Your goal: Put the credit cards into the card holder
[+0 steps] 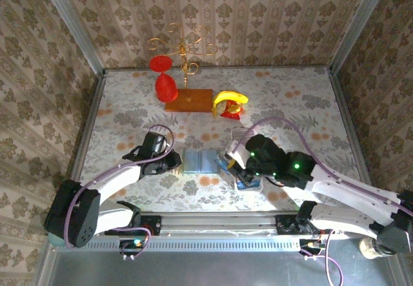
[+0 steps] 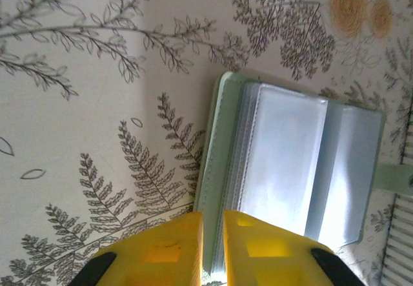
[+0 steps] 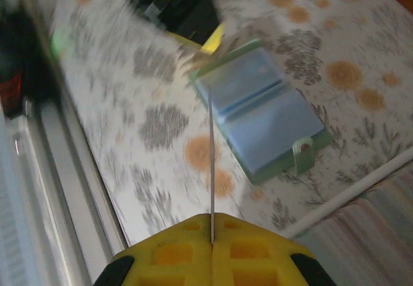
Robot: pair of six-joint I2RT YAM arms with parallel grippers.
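Yellow right claw [image 3: 211, 229] clamps card [image 3: 211, 163]; left claw [image 2: 213, 226] pinches card holder [image 2: 284, 163].

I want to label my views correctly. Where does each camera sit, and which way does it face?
Top external: above and behind the arms, looking down on the floral-patterned table; both arms, left hand and right hand show.
Left wrist: on the left arm, over the open sage-green soft card holder; its yellow fingers pinch the cover edge.
Right wrist: on the right arm, facing the holder; its yellow fingers grip a thin blue card edge-on.
Shared: all three see the holder.
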